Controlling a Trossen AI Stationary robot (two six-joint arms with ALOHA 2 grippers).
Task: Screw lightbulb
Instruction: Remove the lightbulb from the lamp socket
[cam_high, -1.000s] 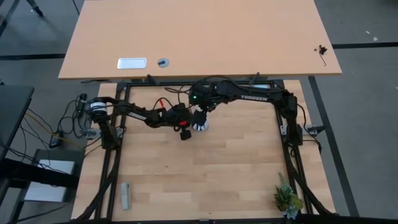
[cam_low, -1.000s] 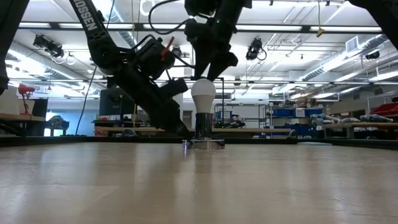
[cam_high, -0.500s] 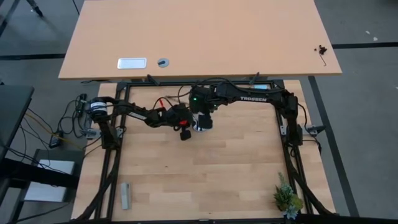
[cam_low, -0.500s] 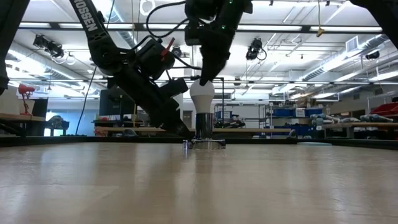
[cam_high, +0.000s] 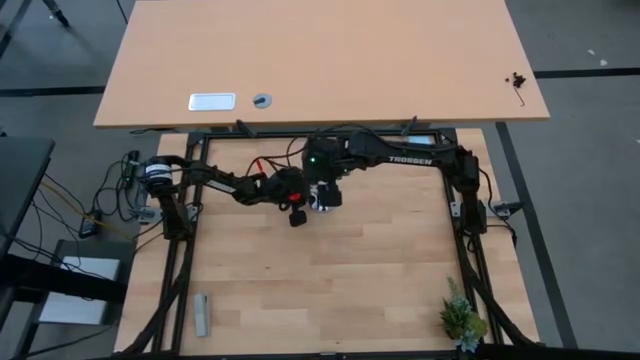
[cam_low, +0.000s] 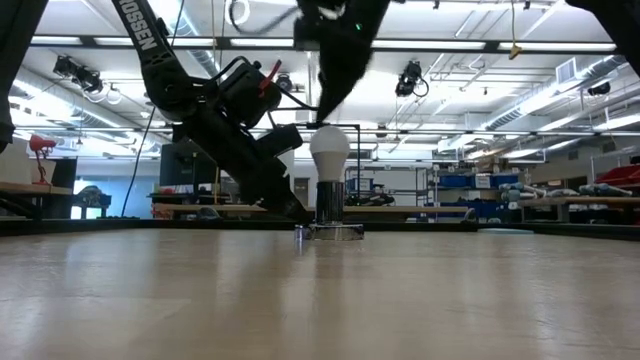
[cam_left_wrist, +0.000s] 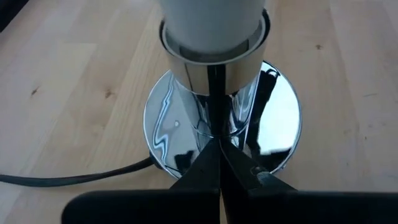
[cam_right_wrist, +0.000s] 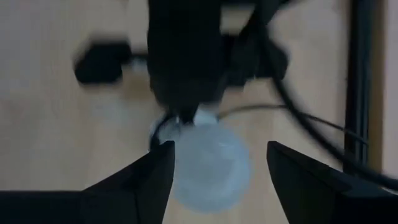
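Lightbulb (cam_low: 329, 156) stands upright in the round silver socket base (cam_left_wrist: 222, 127), which sits on the wooden table (cam_high: 340, 280) near its far edge, in the middle. Its white neck goes down into the chrome collar of the base, and a black cord (cam_left_wrist: 74, 178) runs away from the base across the wood. The right gripper (cam_right_wrist: 214, 158) hangs just above the bulb with its two fingers spread apart, one on each side of the round top, and it holds nothing. The left gripper (cam_left_wrist: 219, 163) is low at the table, its fingers pressed together, the tips against the foot of the socket base, beside the bulb.
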